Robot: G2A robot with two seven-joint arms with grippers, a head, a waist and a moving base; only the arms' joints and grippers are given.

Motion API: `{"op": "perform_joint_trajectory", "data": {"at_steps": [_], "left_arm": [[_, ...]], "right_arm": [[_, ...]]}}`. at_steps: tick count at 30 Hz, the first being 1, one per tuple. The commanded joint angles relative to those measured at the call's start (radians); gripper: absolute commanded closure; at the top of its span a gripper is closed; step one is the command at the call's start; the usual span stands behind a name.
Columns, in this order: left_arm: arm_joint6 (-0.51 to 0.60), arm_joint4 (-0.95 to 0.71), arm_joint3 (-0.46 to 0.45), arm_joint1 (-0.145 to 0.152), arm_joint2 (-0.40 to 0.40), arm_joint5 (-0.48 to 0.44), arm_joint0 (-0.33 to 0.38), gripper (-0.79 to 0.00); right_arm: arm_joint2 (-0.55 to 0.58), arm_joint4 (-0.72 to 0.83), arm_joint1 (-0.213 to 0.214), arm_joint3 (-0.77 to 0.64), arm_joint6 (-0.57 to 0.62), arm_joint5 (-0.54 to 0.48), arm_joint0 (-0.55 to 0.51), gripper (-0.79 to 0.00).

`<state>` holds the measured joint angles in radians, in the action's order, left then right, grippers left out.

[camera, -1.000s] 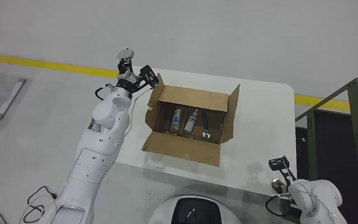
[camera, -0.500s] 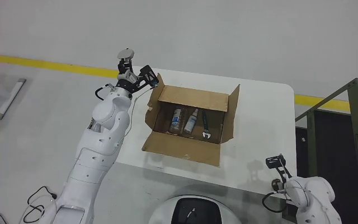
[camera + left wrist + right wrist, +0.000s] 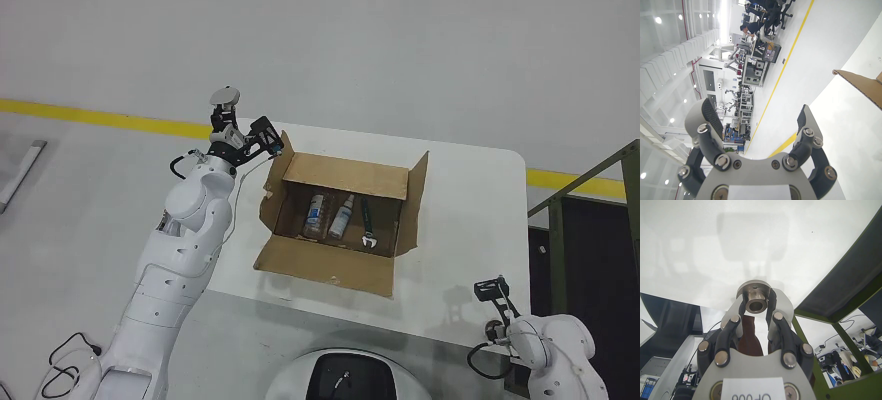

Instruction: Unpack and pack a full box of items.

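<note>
Metal, and solid-looking: the flanged bushing [image 3: 755,302] sits between the right pincer's fingers, not yet clamped, on the near right corner of the worktop [image 3: 470,220], well apart from the cardboard box [image 3: 345,175]. I'd judge it dense, rigid and slick, so pinching across the collar, just behind the flange, suits it. Over at the box's far left flap [image 3: 857,85], the left pincer [image 3: 756,113] gapes wide, holding nothing.

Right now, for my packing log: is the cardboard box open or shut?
Open. The cardboard box has its flaps spread; a bottle, a spray bottle and a wrench show inside.
</note>
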<state>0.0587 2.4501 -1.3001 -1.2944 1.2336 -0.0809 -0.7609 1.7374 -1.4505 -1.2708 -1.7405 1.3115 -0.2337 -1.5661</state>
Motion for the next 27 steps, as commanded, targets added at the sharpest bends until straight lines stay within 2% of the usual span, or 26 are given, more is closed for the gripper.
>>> {"op": "perform_joint_trajectory", "data": {"at_steps": [1,9,10,12,13,19,27], "left_arm": [[0.0,0.0,0.0,0.0,0.0,0.0,0.0,-0.785],[0.0,0.0,0.0,0.0,0.0,0.0,0.0,-0.785],[0.0,0.0,0.0,0.0,0.0,0.0,0.0,-0.785],[0.0,0.0,0.0,0.0,0.0,0.0,0.0,-0.785],[0.0,0.0,0.0,0.0,0.0,0.0,0.0,-0.785],[0.0,0.0,0.0,0.0,0.0,0.0,0.0,-0.785],[0.0,0.0,0.0,0.0,0.0,0.0,0.0,-0.785]], "right_arm": [[-0.001,0.002,0.001,0.003,-0.002,0.002,0.001,-0.296],[-0.017,0.004,0.005,0.019,-0.003,0.012,0.012,-0.256],[-0.019,0.004,0.006,0.022,-0.004,0.014,0.014,-0.209],[-0.021,0.004,0.007,0.026,-0.005,0.015,0.018,-0.022],[-0.022,0.004,0.007,0.027,-0.005,0.016,0.02,0.0],[-0.011,0.028,0.011,-0.036,0.011,0.023,0.025,0.0],[0.062,0.135,0.02,-0.265,0.097,0.021,0.02,0.0]]}}
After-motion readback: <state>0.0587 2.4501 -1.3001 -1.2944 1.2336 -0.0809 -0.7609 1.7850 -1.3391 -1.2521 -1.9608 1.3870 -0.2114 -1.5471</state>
